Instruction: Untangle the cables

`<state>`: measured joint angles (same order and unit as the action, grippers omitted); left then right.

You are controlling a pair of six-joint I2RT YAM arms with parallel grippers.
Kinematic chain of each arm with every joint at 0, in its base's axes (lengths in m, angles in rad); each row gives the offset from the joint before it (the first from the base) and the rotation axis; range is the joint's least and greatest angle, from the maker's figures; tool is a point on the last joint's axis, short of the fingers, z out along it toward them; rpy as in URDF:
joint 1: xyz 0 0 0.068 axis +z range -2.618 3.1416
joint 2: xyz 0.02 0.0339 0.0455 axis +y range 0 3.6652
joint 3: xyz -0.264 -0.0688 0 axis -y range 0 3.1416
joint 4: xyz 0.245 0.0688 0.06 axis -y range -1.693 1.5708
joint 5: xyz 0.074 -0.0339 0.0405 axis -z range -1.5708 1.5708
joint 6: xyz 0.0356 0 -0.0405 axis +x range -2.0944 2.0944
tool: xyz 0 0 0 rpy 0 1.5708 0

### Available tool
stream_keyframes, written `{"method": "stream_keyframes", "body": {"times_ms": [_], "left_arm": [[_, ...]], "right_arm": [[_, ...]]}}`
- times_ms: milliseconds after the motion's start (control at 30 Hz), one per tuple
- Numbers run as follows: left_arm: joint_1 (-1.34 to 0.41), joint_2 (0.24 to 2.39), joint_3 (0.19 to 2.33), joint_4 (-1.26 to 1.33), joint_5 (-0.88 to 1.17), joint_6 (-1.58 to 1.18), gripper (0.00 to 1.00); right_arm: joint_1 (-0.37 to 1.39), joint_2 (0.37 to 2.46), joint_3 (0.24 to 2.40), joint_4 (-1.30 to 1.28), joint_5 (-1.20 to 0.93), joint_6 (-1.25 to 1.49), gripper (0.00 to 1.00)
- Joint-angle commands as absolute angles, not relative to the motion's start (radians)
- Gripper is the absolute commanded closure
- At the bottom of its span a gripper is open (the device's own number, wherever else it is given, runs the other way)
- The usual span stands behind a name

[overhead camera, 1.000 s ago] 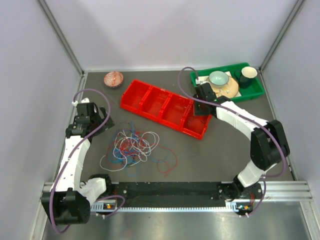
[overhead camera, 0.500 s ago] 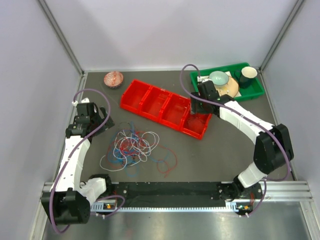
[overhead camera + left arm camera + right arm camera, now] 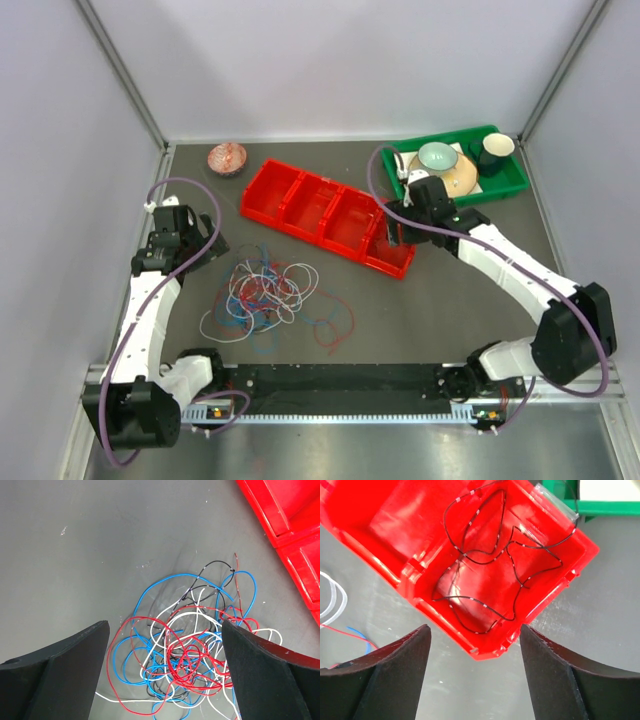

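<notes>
A tangle of thin red, white, blue and black cables [image 3: 265, 297] lies on the grey table, left of centre; it also shows in the left wrist view [image 3: 192, 652]. My left gripper [image 3: 200, 243] is open and empty, above and just left of the tangle [image 3: 165, 630]. A red tray [image 3: 325, 213] with several compartments lies behind it. Its right end compartment [image 3: 485, 555] holds one black cable [image 3: 485, 580]. My right gripper [image 3: 393, 228] is open and empty above that compartment [image 3: 472, 630].
A green tray [image 3: 505, 180] at the back right holds a pale bowl [image 3: 437, 156], a dark cup [image 3: 494, 150] and a tan plate. A reddish ball-like object [image 3: 227, 158] lies at the back left. Grey walls enclose the table.
My right arm has swung: its elbow moved to the right and toward the near edge, and the gripper shifted slightly over the tray's right end. The left arm and tangle have not moved.
</notes>
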<state>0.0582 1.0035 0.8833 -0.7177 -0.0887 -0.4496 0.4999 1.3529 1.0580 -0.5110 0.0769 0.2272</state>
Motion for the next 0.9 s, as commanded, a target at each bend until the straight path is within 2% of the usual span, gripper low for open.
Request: {"method": "stream_keyframes", "body": {"times_ms": [0,133,167,233,300,333,367,467,867], "left_arm": [[0.057,1.000,0.908,-0.684,-0.066,-0.449,0.01],[0.055,1.003,0.916,-0.689,-0.064,-0.448,0.01],[0.057,1.003,0.919,-0.695,-0.069,-0.445,0.01],[0.057,0.993,0.922,-0.698,-0.077,-0.439,0.01],[0.057,0.988,0.920,-0.700,-0.089,-0.433,0.01],[0.057,0.988,0.919,-0.703,-0.089,-0.433,0.01],[0.055,0.988,0.917,-0.700,-0.089,-0.434,0.01],[0.057,0.988,0.914,-0.700,-0.086,-0.437,0.01],[0.057,0.977,0.913,-0.701,-0.080,-0.437,0.01]], "right_arm": [[0.509,1.437,1.089,-0.508,0.074,0.173,0.31],[0.511,1.515,1.147,-0.500,0.113,0.189,0.37],[0.511,1.525,1.160,-0.486,0.118,0.189,0.42],[0.511,1.546,1.163,-0.466,0.139,0.175,0.46],[0.511,1.580,1.184,-0.465,0.169,0.164,0.55],[0.509,1.589,1.192,-0.463,0.176,0.164,0.61],[0.511,1.597,1.203,-0.463,0.179,0.166,0.76],[0.509,1.617,1.216,-0.440,0.198,0.179,1.00],[0.449,1.833,1.296,-0.373,0.160,0.218,1.00]]}}
